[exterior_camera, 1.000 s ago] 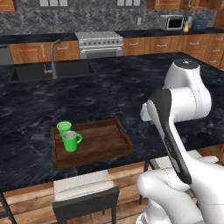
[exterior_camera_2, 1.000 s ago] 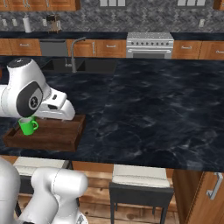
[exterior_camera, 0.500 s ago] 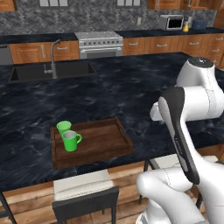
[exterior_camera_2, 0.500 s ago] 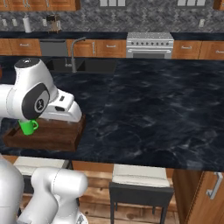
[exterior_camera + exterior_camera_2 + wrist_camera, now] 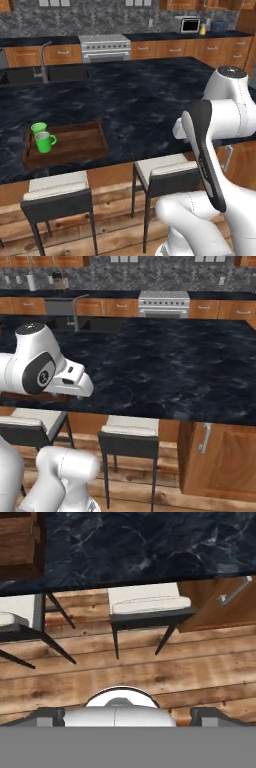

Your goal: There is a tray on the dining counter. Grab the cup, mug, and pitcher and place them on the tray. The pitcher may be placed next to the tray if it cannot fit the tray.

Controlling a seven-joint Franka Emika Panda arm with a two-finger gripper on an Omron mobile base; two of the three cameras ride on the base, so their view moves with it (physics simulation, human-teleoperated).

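Observation:
A dark brown wooden tray lies near the front edge of the black dining counter, at the left. On the tray's left end stand the green handleless cup and, just in front of it, the green mug with its handle to the right. The pitcher is out of view. My gripper is open and empty, its dark fingertips far apart. It hangs past the counter's front edge, to the right of the tray, looking down at stools and floor. A tray corner shows in the hand view.
Two white-seated stools stand under the counter's front edge on the wooden floor. A sink with a faucet sits at the counter's far left. A steel range lines the back wall. A wooden cabinet door closes the counter's right end.
The whole picture has shifted left and the stools show more, so the base has driven. The hand has been carried along by the base to the counter's front edge, still open.

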